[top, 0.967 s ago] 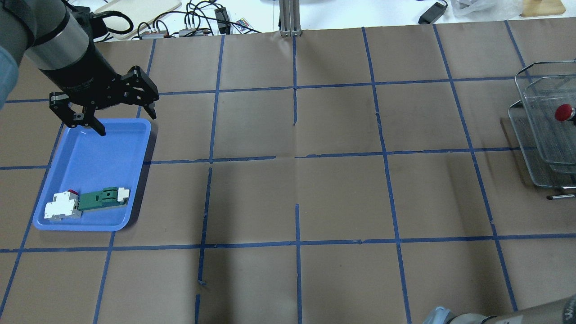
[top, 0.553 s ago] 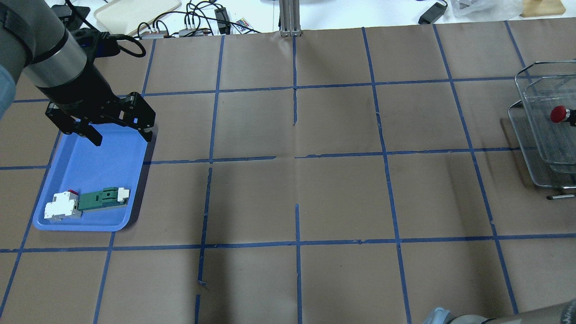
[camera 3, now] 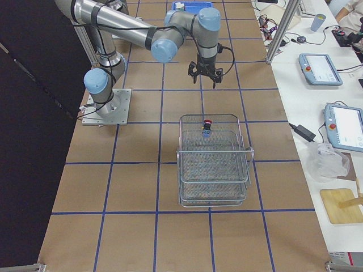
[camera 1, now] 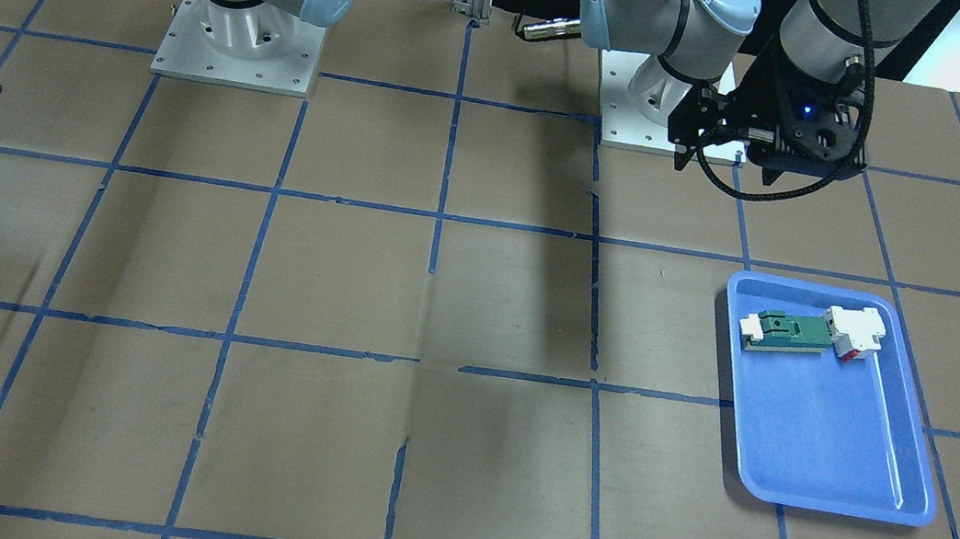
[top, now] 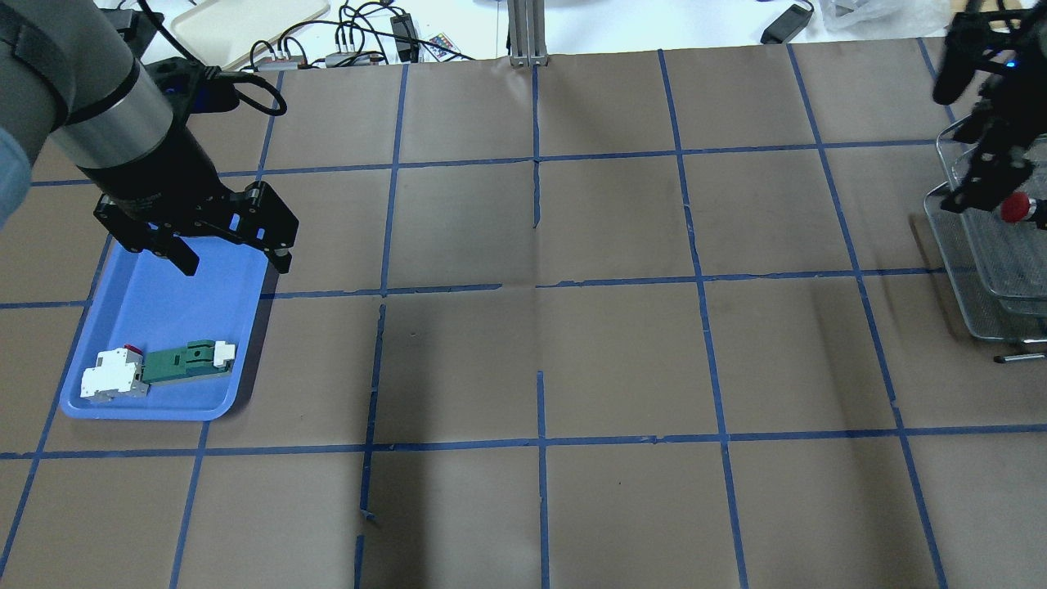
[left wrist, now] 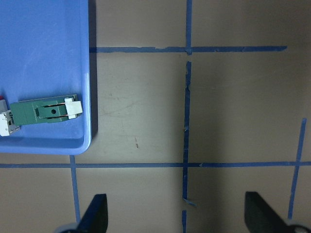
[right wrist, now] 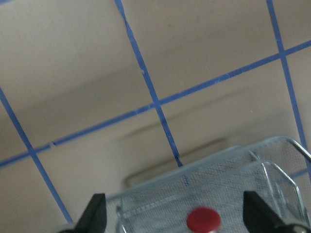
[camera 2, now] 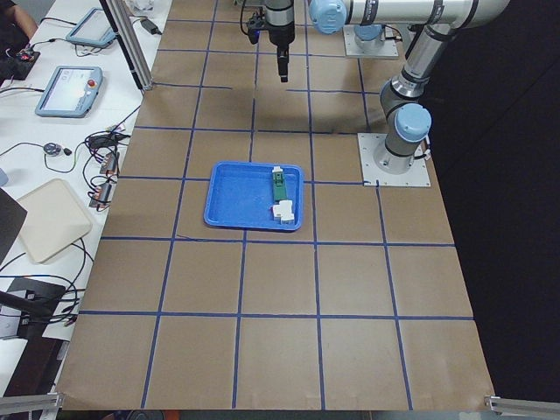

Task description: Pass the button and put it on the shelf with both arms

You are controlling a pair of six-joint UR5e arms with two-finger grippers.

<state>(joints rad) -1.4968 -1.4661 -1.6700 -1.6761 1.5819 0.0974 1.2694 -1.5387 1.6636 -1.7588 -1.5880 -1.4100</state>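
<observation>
The button (top: 1017, 207), with its red cap, lies in the top tier of the wire-mesh shelf (top: 981, 319) at the table's right end. It also shows in the exterior right view (camera 3: 207, 123) and the right wrist view (right wrist: 203, 219). My right gripper (top: 969, 147) is open and empty, raised above the shelf's (right wrist: 218, 170) inner end and apart from the button; its fingertips (right wrist: 96, 213) are spread wide. My left gripper (top: 235, 262) is open and empty above the bare table, off the blue tray's inner corner on the robot side. Its fingertips (left wrist: 95, 213) are also spread wide.
The blue tray (camera 1: 830, 427) holds a green-and-white flat part (top: 184, 361) and a white block with a red tip (top: 114, 376). Cables and devices (top: 352, 41) and an aluminium post (top: 527, 33) lie beyond the table's far edge. The arm bases (camera 1: 241, 43) stand at the robot side.
My right gripper has come into the overhead view above the shelf. My left gripper has shifted slightly toward the robot over the bare table beside the tray. The button has edged slightly left on the shelf.
</observation>
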